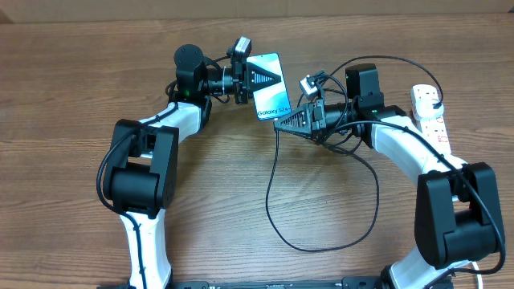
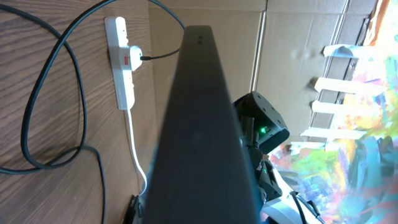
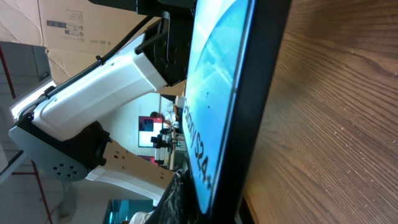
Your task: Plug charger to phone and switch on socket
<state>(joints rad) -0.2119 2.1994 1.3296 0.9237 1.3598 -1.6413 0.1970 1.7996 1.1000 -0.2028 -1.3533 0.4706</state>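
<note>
Wood-grain table (image 1: 72,72) seen from above, with two white-and-black arms reaching in from the near edge. At left of centre, the left gripper (image 1: 255,78) is clamped on the phone (image 1: 273,96). The phone's teal screen faces up and its long axis runs away from the robot, the far end leaning slightly left. Just beside its near end, the right gripper (image 1: 283,124) is closed on the end of the charger (image 1: 271,185); the connector tip is too small to make out. The black cable drops into a wide loop on the table between the arms. At far right lies the socket (image 1: 432,120), partly hidden by the right arm. The left wrist view is blocked by the phone's dark edge (image 2: 199,143), but shows a white plug (image 2: 138,57) seated in the socket (image 2: 121,81). The right wrist view shows the screen (image 3: 214,93) edge-on, with the left arm (image 3: 106,81) behind it.
</note>
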